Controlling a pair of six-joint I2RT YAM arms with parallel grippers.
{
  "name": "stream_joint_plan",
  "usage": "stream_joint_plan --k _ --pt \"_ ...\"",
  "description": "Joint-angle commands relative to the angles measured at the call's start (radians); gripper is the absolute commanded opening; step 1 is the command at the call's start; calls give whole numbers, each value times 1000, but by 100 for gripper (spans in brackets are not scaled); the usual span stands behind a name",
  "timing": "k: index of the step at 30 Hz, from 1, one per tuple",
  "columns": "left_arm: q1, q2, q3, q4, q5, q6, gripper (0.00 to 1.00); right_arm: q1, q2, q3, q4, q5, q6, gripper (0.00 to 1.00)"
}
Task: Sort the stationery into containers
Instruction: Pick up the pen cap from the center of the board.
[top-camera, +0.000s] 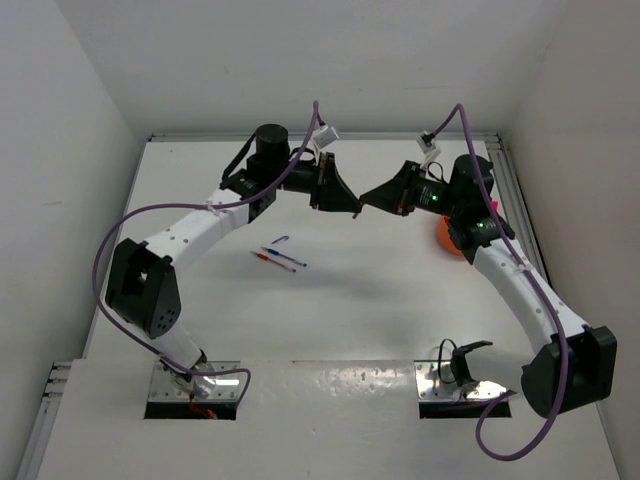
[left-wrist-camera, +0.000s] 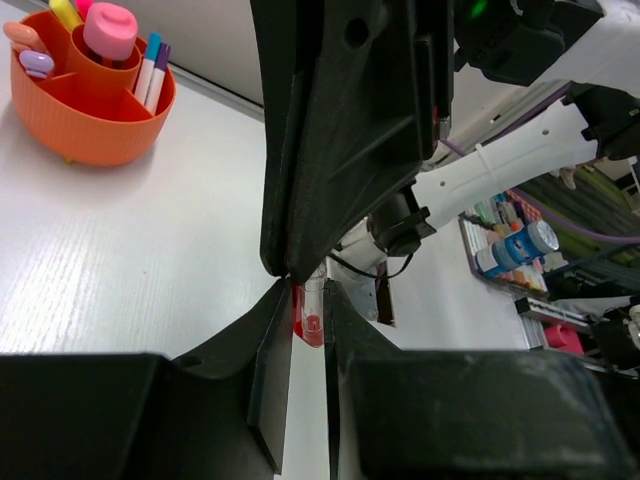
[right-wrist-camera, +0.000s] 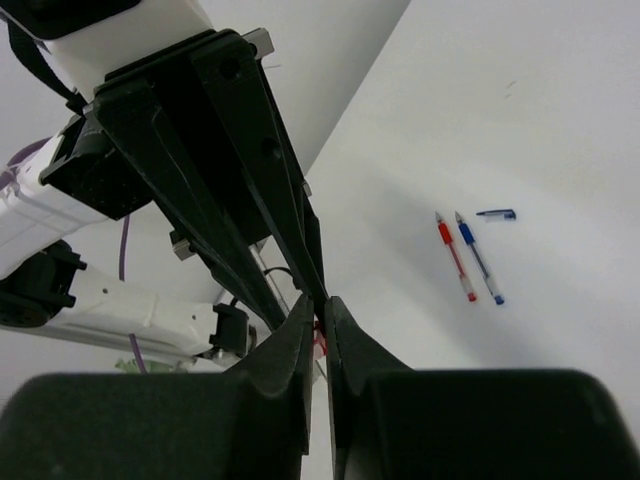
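Observation:
My two grippers meet tip to tip in mid-air over the far middle of the table. The left gripper (top-camera: 352, 209) (left-wrist-camera: 308, 322) is shut on a small clear-red pen cap (left-wrist-camera: 310, 318). The right gripper (top-camera: 368, 199) (right-wrist-camera: 322, 332) is shut on the same cap (right-wrist-camera: 319, 340), of which only a red sliver shows. A red pen (top-camera: 268, 258) (right-wrist-camera: 455, 258), a blue pen (top-camera: 288, 259) (right-wrist-camera: 479, 260) and a loose blue cap (top-camera: 280, 239) (right-wrist-camera: 496, 213) lie on the table. The orange bowl (top-camera: 448, 242) (left-wrist-camera: 95, 125) holds a pink-capped bottle (left-wrist-camera: 110, 28), markers and pens (left-wrist-camera: 153, 70).
The orange bowl is divided into compartments and sits at the far right, partly hidden under the right arm. White walls enclose the table at back and sides. Both arm bases stand at the near edge.

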Motion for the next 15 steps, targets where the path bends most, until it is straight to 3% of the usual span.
stream_joint_plan --k 1,2,3,6,8,9,10,15 --pt "8 -12 25 62 7 -31 20 10 -27 13 1 15 -32 5" --pt "7 -11 26 62 10 -32 24 10 -27 14 -2 18 -39 2" --pt "7 -11 26 61 7 -32 38 10 -29 17 -10 24 -46 0" --pt "8 -15 26 20 -27 -13 62 10 -33 25 -19 41 -57 0" --pt "11 -15 36 -52 -59 26 70 10 -35 28 -26 58 -60 0" --pt "10 -15 42 -83 -108 49 90 10 -35 34 -39 66 -62 0" --pt "10 -17 54 -144 -149 73 100 10 -35 36 -46 72 -63 0" --pt "-16 -46 123 -393 -458 293 100 8 -27 60 -101 112 -81 0"
